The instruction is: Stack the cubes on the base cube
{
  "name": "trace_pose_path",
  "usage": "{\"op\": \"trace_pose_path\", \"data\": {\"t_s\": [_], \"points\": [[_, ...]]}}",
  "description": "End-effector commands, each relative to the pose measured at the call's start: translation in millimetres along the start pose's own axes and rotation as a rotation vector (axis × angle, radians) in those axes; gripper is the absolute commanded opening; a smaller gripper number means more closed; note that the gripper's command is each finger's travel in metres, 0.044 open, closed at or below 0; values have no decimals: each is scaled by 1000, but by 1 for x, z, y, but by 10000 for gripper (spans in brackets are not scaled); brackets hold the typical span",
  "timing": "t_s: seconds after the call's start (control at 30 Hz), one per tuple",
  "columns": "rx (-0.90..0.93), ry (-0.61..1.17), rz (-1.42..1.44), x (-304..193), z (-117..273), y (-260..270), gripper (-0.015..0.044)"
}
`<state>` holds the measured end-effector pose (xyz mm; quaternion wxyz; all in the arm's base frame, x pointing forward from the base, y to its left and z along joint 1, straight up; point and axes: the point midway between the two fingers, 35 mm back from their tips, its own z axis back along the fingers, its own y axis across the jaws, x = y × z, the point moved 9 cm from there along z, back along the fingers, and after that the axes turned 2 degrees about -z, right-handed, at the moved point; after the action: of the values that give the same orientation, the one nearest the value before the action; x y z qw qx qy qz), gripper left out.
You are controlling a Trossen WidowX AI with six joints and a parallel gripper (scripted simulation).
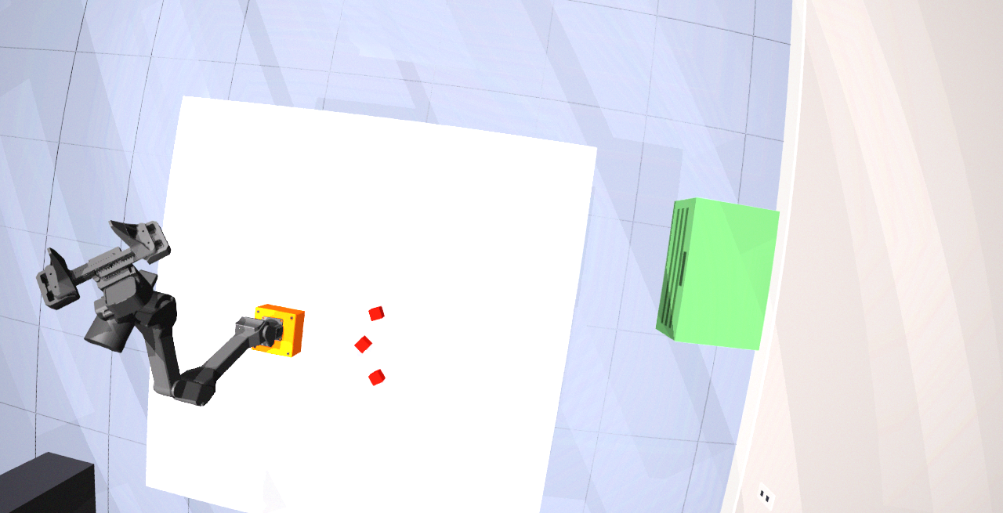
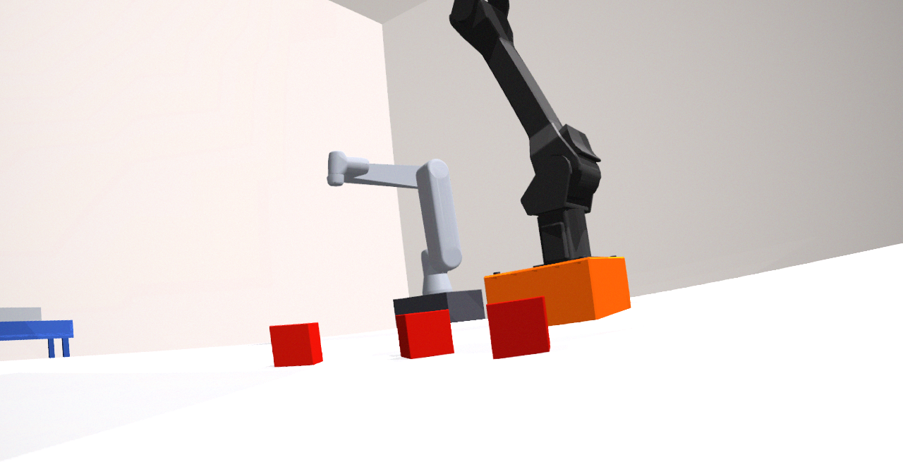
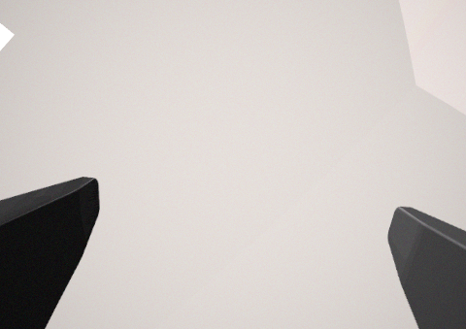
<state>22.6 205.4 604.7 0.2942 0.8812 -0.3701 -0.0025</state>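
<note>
Three similar red cubes rest apart on the white surface. One cube (image 1: 376,312) (image 2: 518,328) is at the top of the group in the top view. Another cube (image 1: 362,344) (image 2: 426,334) is nearest the arm's mount. The third cube (image 1: 376,377) (image 2: 295,344) is lowest in the top view. None is stacked. Which is the fixed base cube cannot be told by looks. My gripper (image 1: 80,235) (image 3: 248,211) is open and empty, raised at the far left of the top view, far from the cubes. It is out of frame in the exterior view.
The arm's orange and yellow mount (image 1: 298,334) (image 2: 555,292) stands left of the cubes in the top view. A green box (image 1: 729,275) is at the right there. A pale grey arm (image 2: 439,219) and a blue table (image 2: 37,329) stand in the background of the exterior view.
</note>
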Motion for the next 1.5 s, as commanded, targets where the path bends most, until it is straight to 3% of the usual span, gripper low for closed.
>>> {"op": "trace_pose_path", "data": {"t_s": [0.0,0.13,0.17,0.8,1.47], "points": [[-2,0,3,0,0,-1,374],[-58,7,82,3,0,-16,269],[-76,11,109,3,0,-21,265],[-625,246,805,41,28,-164,265],[-1246,744,1233,129,128,-274,265]]}}
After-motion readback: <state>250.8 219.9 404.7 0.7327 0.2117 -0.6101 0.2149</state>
